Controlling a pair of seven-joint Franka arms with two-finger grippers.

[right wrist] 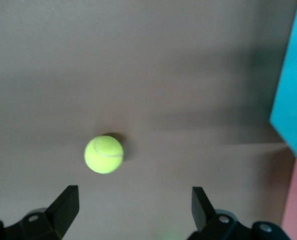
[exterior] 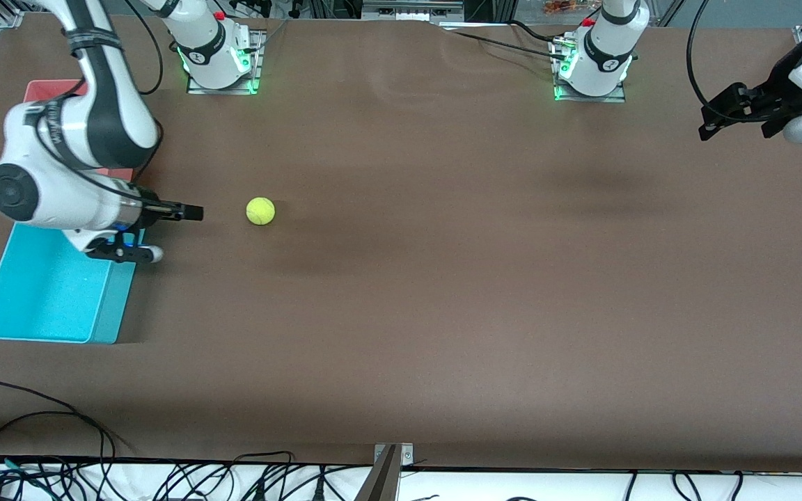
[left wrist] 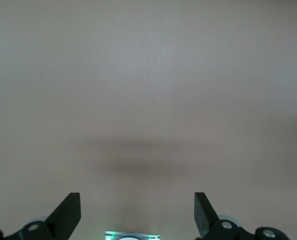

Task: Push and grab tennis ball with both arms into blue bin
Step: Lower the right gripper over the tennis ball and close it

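You have one fuzzy yellow-green tennis ball (exterior: 260, 211) on the brown matte worktop (exterior: 443, 292), near the cyan plastic open-top bin (exterior: 46, 299). Right gripper (exterior: 189, 213): high above worktop, jaws apart. Left gripper (exterior: 711, 122): waiting above worktop, jaws apart. Only the front view shows cables (exterior: 164, 480).

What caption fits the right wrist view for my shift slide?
Right hand open still well above the tennis ball on the brown table, blue bin at the edge.
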